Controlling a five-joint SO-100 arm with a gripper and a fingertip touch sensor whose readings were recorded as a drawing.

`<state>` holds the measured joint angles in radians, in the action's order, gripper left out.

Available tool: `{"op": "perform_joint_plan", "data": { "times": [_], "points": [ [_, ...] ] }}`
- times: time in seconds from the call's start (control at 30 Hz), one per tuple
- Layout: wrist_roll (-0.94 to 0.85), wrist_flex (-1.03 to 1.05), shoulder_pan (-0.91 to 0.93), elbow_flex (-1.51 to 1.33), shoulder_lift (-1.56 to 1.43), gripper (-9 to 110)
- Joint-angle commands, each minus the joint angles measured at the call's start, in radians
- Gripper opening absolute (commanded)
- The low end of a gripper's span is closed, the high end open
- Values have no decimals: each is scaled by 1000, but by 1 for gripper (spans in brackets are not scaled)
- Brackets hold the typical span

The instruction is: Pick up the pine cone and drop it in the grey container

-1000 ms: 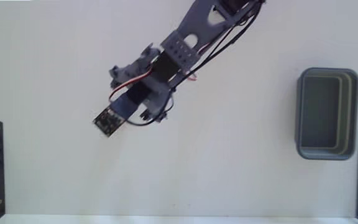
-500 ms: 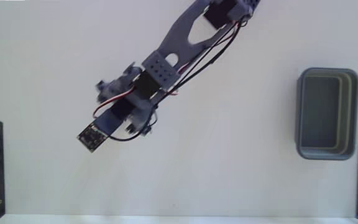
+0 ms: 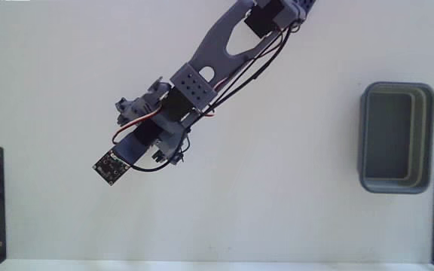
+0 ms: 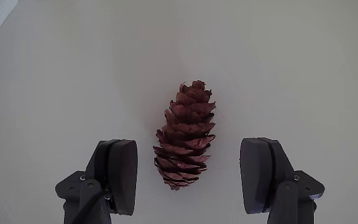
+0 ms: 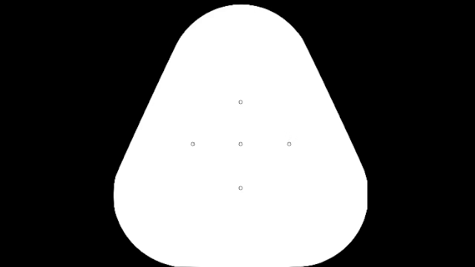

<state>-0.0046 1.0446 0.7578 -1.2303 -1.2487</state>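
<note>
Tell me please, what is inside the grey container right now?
In the fixed view the grey container shows only its own darker inside; nothing lies in it. The pine cone lies on the white table, between the open gripper's fingers.

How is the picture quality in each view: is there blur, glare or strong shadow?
Wrist view: sharp, even light; the cone casts only a faint shadow, and the top-left corner is lighter. Fixed view: softer and bright, the white table nearly washed out, the container clear.

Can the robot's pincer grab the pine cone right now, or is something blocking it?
Probably yes. In the wrist view the pincer is open, with the pine cone lying between its two fingers and nothing else on the white table nearby.
</note>
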Motion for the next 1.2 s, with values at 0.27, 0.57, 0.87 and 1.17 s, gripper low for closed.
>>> {"op": "perform_joint_plan", "data": {
  "times": [0.27,0.57,0.87,1.17],
  "points": [
    [5,22,-5,84,-15,110],
    [5,32,-5,126,17,110],
    [5,32,-5,126,17,110],
    [5,20,-5,112,15,110]
  ]
}}
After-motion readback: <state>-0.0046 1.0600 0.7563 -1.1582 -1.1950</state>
